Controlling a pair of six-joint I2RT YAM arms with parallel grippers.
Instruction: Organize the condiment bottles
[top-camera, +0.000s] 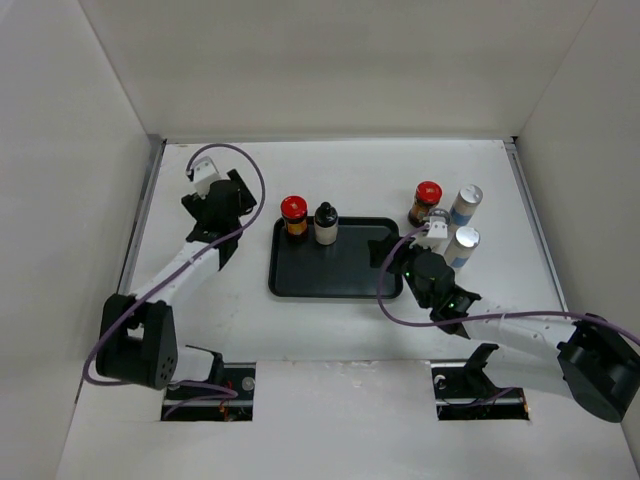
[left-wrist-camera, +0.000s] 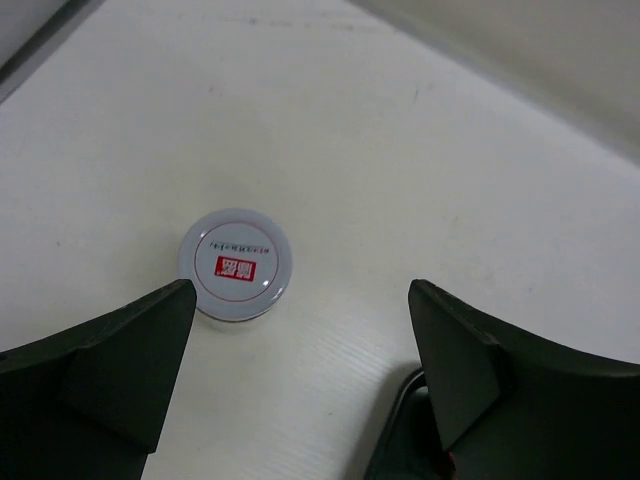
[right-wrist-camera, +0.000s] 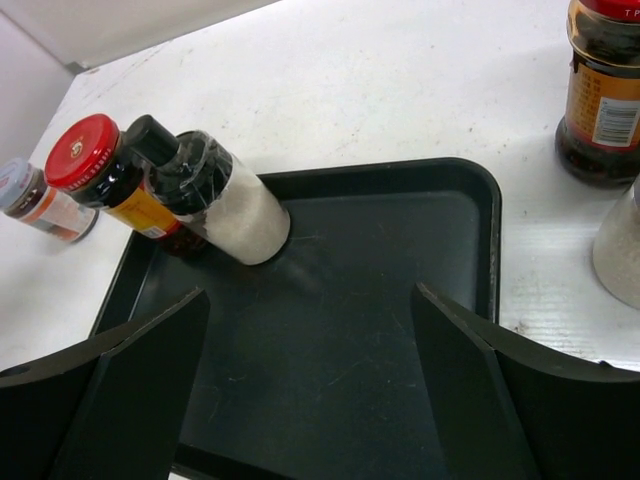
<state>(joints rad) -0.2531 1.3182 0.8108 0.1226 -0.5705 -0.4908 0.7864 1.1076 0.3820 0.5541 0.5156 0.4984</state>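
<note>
A red-capped dark jar (top-camera: 293, 213) and a black-capped bottle (top-camera: 326, 224) stand at the back left of the black tray (top-camera: 340, 275). A second red-capped jar (top-camera: 426, 200) and two silver-capped cylinders (top-camera: 466, 205) (top-camera: 462, 245) stand right of the tray. My left gripper (top-camera: 228, 198) is open and empty left of the tray. In the left wrist view (left-wrist-camera: 300, 340) a pale-lidded jar (left-wrist-camera: 235, 262) stands just ahead, near the left finger. My right gripper (top-camera: 392, 252) is open and empty over the tray's right end, as the right wrist view (right-wrist-camera: 310, 340) shows.
The right wrist view shows the tray's jar (right-wrist-camera: 95, 160) and bottle (right-wrist-camera: 215, 195) standing together, a small pale-lidded jar (right-wrist-camera: 30, 195) left of the tray and the other red-capped jar (right-wrist-camera: 600, 90) at right. White walls enclose the table.
</note>
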